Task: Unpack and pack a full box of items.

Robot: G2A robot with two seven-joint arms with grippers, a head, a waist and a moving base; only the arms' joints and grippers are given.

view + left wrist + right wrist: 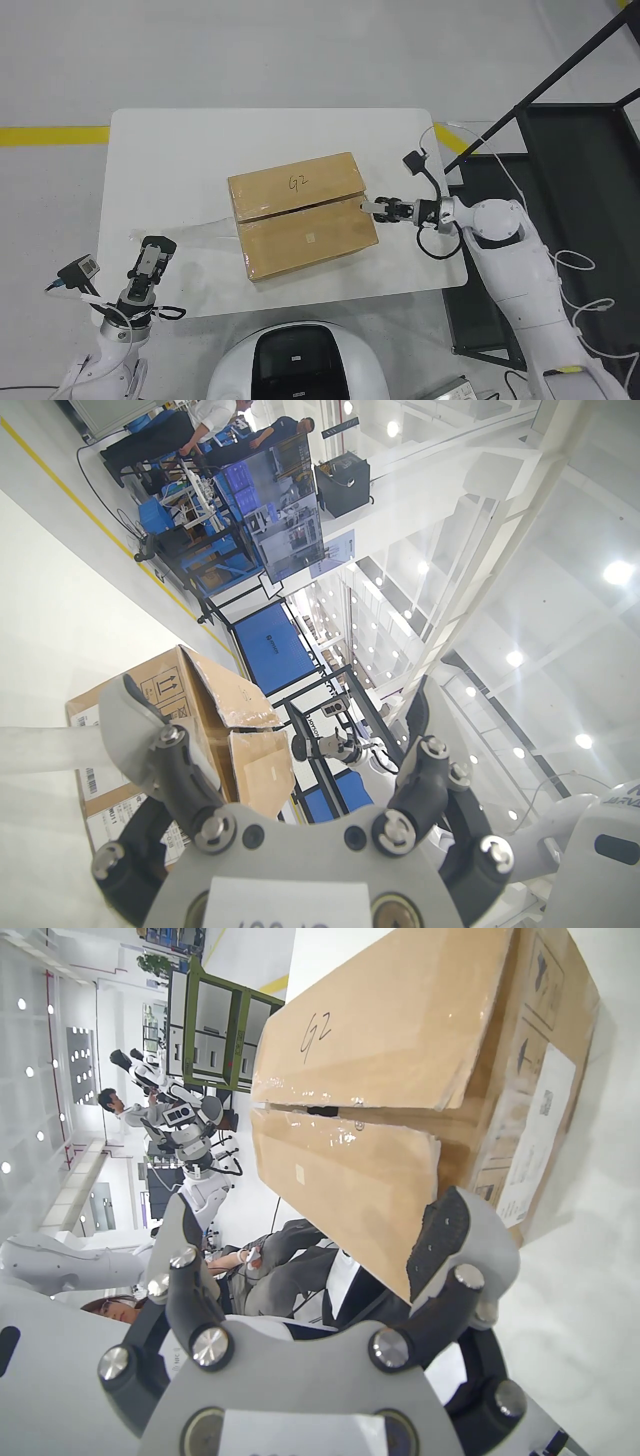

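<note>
One cardboard box (302,215) sits mid-table (170,150), its two top flaps down with a slit between them and its contents hidden. The right gripper (380,209) is level at the box's right end by that seam, fingers spread and grasping nothing. The left gripper (152,258), also spread, is near the front-left corner, well apart from the box.

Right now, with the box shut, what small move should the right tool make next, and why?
Probably close the right tool on the near flap: it is open, one finger sits beside that flap's corner, and the box is shut.
</note>
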